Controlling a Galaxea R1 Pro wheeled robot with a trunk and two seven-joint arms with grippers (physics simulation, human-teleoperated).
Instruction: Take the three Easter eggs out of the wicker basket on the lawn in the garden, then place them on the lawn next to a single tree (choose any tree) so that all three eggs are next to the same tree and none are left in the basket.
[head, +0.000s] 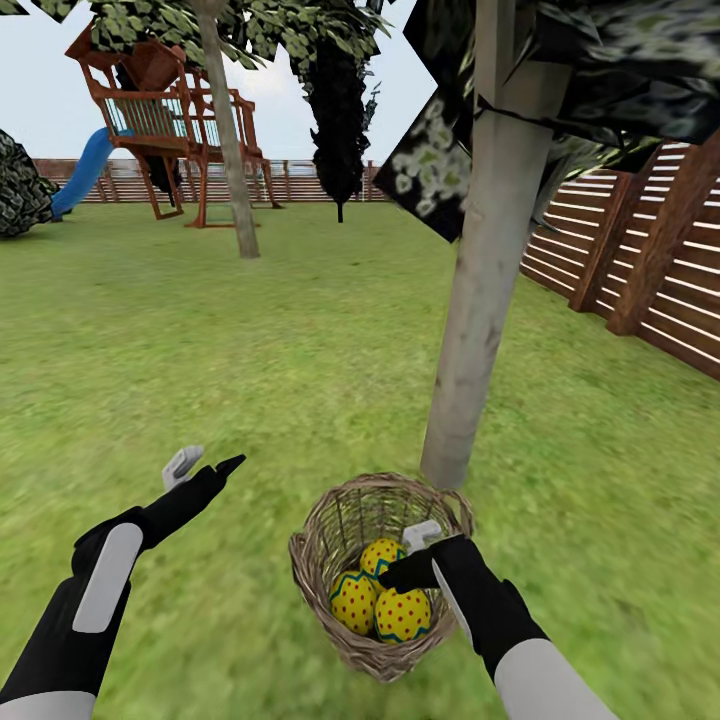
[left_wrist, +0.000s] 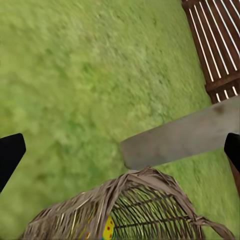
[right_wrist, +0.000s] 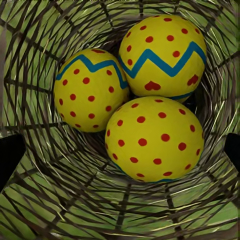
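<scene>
We see the wicker basket (head: 375, 575) sitting on the lawn (head: 250, 350) just in front of the pale grey trunk of the tree (head: 480, 300), almost touching its base. All three Easter eggs (head: 385, 595) lie inside it, packed together and touching one another; in the right wrist view the eggs (right_wrist: 142, 100) sit at the bottom of the woven twigs (right_wrist: 40, 45), two showing the blue zigzag band and the nearest one showing mostly red dots.

Our right pincer (head: 415, 555) hangs over the basket's opening, just above the eggs, its fingers spread wide at the edges of the wrist view and holding nothing.

Our left pincer (head: 205, 468) hovers over bare grass to the left of the basket, well apart from it, also wide open and empty. Its wrist view shows the basket's rim (left_wrist: 135, 195), the trunk (left_wrist: 185, 137) and a brown slatted fence (left_wrist: 217, 45). Farther off stands a wooden play tower (head: 170, 110) with a blue slide (head: 85, 170).
</scene>
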